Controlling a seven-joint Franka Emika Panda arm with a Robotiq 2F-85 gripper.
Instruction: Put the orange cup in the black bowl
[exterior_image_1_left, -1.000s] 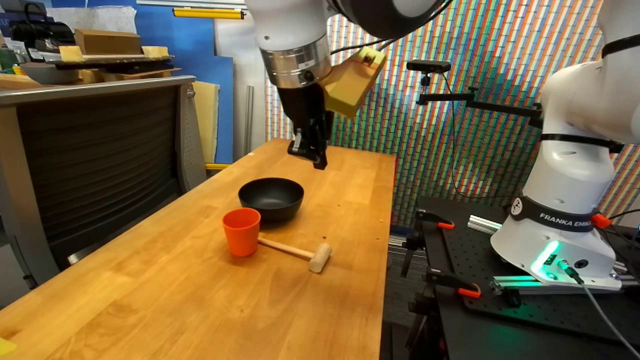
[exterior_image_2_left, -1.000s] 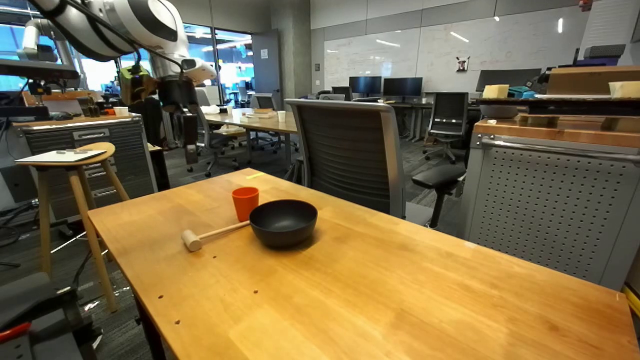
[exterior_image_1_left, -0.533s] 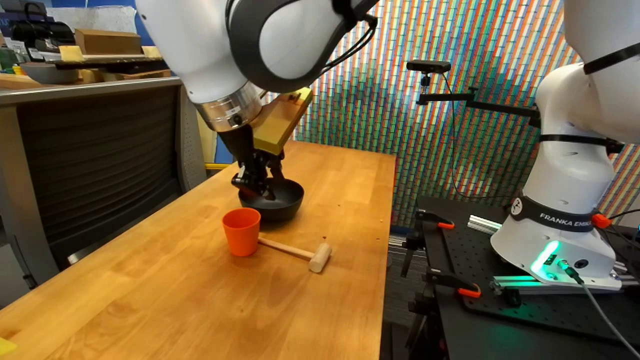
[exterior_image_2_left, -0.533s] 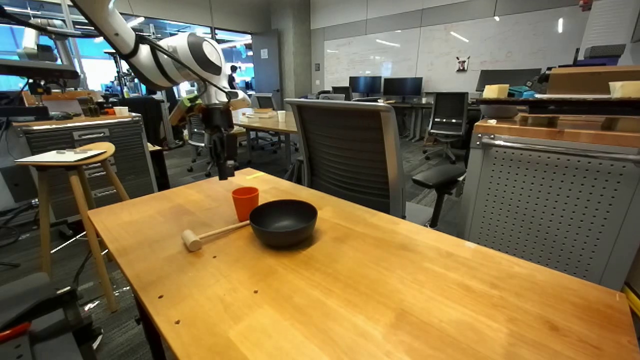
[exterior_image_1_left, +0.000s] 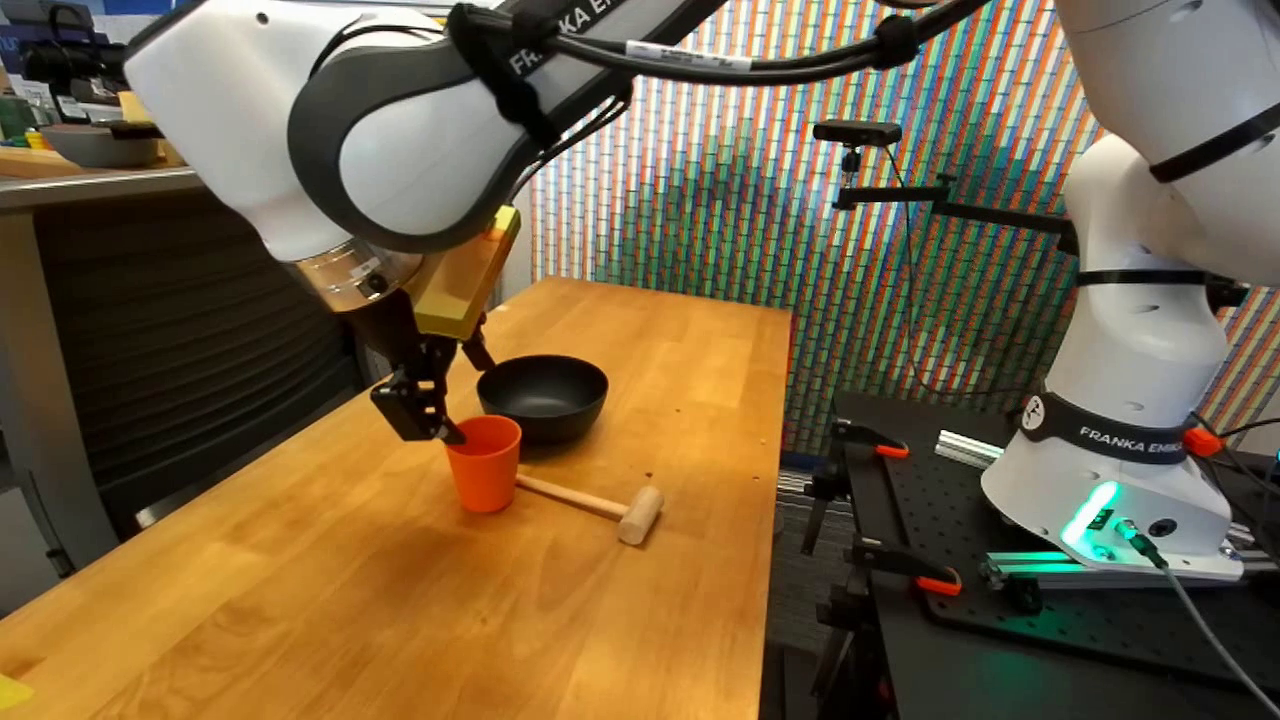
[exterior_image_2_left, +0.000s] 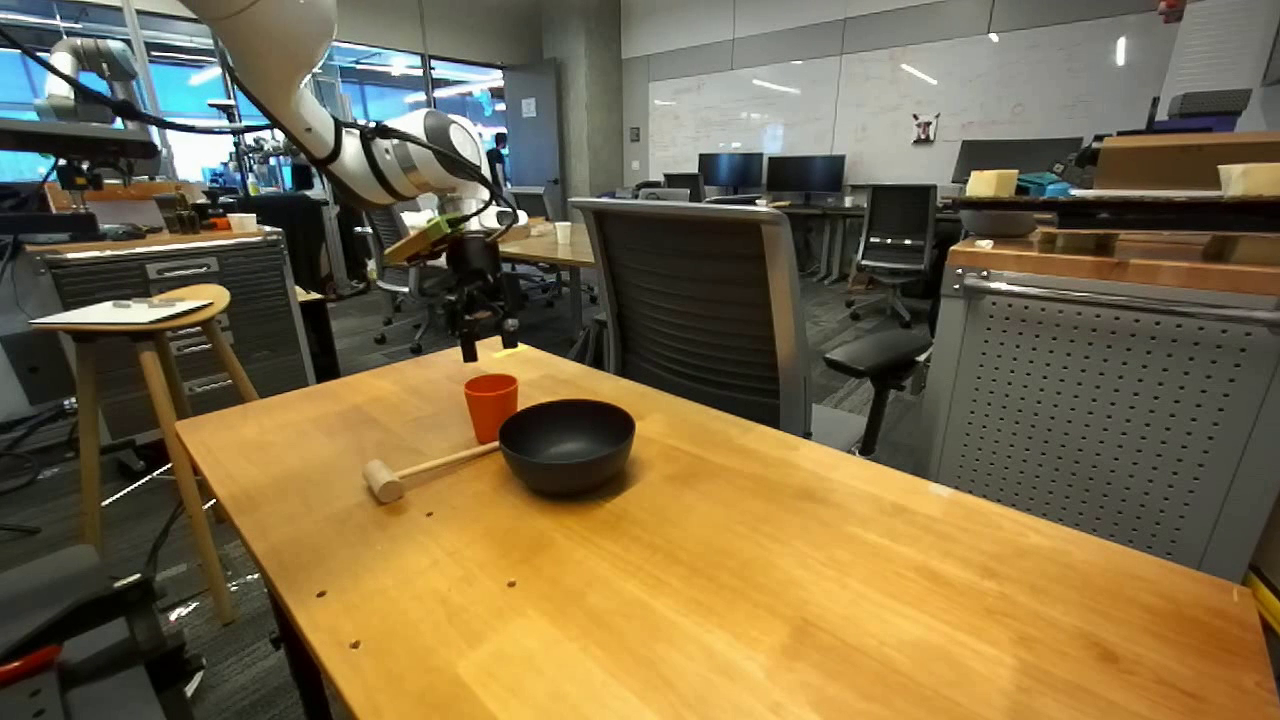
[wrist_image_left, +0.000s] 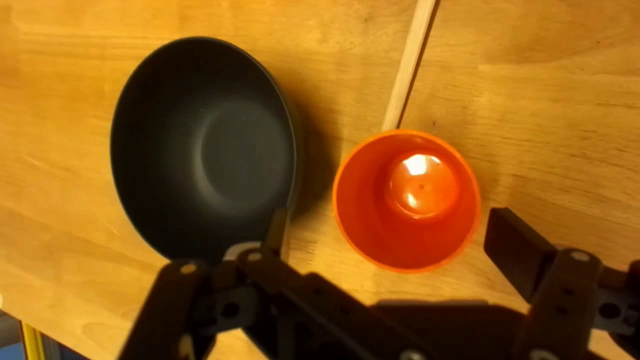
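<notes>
We see the orange cup (exterior_image_1_left: 485, 470) standing upright on the wooden table (exterior_image_2_left: 800, 560), outside the black bowl (wrist_image_left: 150, 125) and just beside it; the wrist view shows us a strip of wood between the two. The gripper (exterior_image_2_left: 490, 342) is released, its two fingers (wrist_image_left: 517, 252) spread wide, and it hangs close above the cup with the fingertips pointing downward. In the wrist view we find the cup's mouth framed between the two fingers, closer to one than the other, while one finger overlaps the bowl's rim from that angle. In an exterior view a fingertip (exterior_image_1_left: 452, 434) shows right at the cup's rim, and we cannot tell whether the two touch. The bowl stands upright too, and we look down onto its bare inner floor. A wooden mallet (exterior_image_1_left: 600, 504) lies on the table, its head out on the wood and its handle running toward the cup; the far end of the handle is hidden from us. Beside the table, in an exterior view, we see an office chair (exterior_image_2_left: 700, 310)
</notes>
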